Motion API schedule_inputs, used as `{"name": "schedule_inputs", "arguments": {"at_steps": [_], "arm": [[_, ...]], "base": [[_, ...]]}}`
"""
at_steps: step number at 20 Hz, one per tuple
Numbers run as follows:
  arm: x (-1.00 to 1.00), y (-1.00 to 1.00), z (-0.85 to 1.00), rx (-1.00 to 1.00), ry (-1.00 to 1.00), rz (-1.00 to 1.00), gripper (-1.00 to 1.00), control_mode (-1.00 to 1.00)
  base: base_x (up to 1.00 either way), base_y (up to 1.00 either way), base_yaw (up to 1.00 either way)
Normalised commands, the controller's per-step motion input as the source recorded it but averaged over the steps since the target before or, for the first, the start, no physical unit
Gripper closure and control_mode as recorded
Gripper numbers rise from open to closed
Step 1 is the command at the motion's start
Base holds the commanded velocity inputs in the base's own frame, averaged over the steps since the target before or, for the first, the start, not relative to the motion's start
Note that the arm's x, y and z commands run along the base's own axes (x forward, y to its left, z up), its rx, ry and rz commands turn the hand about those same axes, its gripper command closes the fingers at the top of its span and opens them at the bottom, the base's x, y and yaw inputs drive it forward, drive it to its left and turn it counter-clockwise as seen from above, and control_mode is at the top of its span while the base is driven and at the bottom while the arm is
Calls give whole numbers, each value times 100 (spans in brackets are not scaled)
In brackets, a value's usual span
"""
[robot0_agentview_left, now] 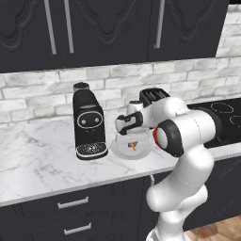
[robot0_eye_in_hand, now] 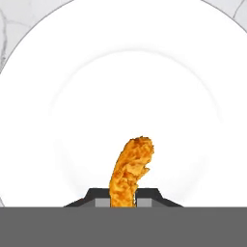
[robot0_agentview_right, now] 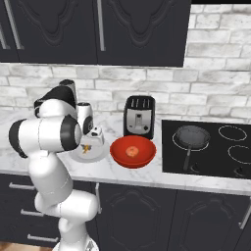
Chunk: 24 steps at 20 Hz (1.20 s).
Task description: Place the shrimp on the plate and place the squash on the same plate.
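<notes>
- In the hand view the gripper [robot0_eye_in_hand: 123, 201] shows just its two dark tips above the grey band; the lower end of the shrimp [robot0_eye_in_hand: 130, 171] drops between them, so that end is cut off from sight.
- The tips sit close on either side of the shrimp, clamped on it — the gap between them is narrow, no wider than the sliver itself.
- In the left base view the arm's own elbow and forearm cover the right side of the plate [robot0_agentview_left: 121, 149] and most of the toaster [robot0_agentview_left: 153, 95] behind it; the gripper [robot0_agentview_left: 132, 139] is mostly white there, and its fingers are hard to tell apart.
- In the right base view the robot's elbow hides the left edge of the plate [robot0_agentview_right: 96, 153] and part of the coffee machine [robot0_agentview_right: 66, 95].
- The plate is white and shallow, on the marble counter [robot0_agentview_left: 37, 155]; the shrimp [robot0_agentview_left: 133, 146] hangs over its middle as a tiny orange fleck, and whether it touches the plate's surface cannot be told.
- The red bowl [robot0_agentview_right: 117, 153] stands just beside the plate, in front of the toaster [robot0_agentview_right: 139, 116]; the squash [robot0_agentview_right: 132, 151] lies in its middle — a small red-orange lump.
- A dark frying pan [robot0_agentview_right: 191, 136] rests on the black stovetop [robot0_agentview_right: 220, 152], well apart from the plate.
</notes>
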Motion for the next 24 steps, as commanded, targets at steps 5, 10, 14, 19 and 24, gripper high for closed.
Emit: {"name": "schedule_inputs", "arguments": {"at_steps": [5,10,14,19,24], "arm": [[0,0,-9,2,0,0,-100,-100],[0,0,0,0,0,0,-100,-100],[0,0,17,-3,0,0,-100,-100],[-9,-17,87,0,1,0,-100,-100],[-30,-81,49,0,-11,-11,-100,-100]], "base": [[0,0,0],[0,0,0],[0,0,0],[0,0,0],[0,0,0]]}}
